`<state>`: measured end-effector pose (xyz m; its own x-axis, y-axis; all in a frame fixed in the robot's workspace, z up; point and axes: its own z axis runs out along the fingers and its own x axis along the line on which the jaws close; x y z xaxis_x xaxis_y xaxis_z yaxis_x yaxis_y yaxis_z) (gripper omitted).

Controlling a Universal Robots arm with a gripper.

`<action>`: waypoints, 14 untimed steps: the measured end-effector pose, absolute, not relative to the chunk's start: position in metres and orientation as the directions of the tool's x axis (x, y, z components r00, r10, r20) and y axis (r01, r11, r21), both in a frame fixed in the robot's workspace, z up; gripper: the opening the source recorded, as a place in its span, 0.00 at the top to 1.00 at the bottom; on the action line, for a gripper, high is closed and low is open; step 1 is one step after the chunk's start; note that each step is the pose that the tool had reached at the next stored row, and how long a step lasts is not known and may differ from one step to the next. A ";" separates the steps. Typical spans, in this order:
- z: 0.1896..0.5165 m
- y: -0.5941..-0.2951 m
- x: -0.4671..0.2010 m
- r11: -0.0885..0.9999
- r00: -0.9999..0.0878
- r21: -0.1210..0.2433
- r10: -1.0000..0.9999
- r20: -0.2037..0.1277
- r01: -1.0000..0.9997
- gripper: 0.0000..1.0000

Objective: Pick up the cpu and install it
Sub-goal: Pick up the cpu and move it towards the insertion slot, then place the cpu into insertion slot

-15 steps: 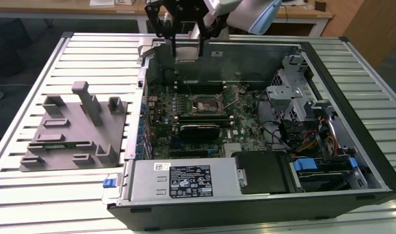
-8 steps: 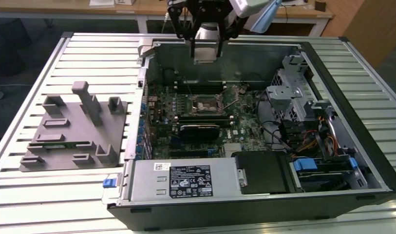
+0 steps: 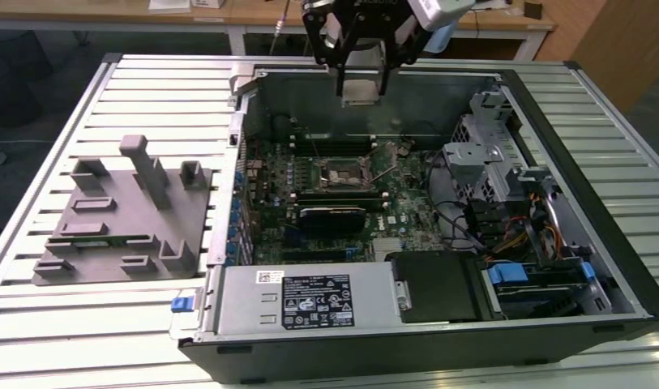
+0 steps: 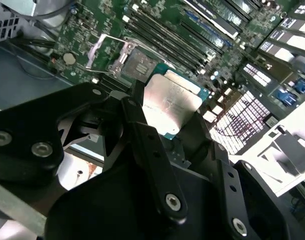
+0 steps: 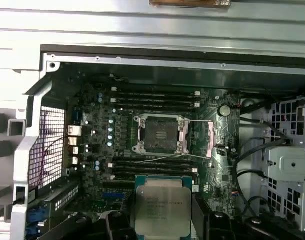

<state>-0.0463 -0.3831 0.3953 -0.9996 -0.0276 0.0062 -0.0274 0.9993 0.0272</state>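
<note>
Above the far side of the open computer case [image 3: 416, 352], in the exterior view, the gripper [image 3: 363, 81] is seen clamped on the cpu [image 3: 361, 91], held clear of the green motherboard [image 3: 405, 194] and its socket [image 3: 344, 173]. A grey slotted block [image 3: 124, 219] is set on the table [image 3: 48, 324] beside the case. In the second wrist view, the cpu [image 4: 170, 102] is pinched at its edges between dark fingers [image 4: 142, 135], with the socket [image 4: 137, 62] beyond. In the first wrist view, the cpu [image 5: 162, 205] is shown silvery side up, apart from the socket [image 5: 160, 135].
</note>
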 end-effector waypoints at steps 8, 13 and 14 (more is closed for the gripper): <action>0.395 -0.383 -0.043 0.999 -1.000 0.026 -0.027 0.006 -0.027 0.46; 0.395 -0.383 -0.043 0.998 -0.999 0.025 0.051 0.006 0.051 0.46; 0.395 -0.383 -0.043 0.997 -0.998 0.025 0.069 0.006 0.069 0.46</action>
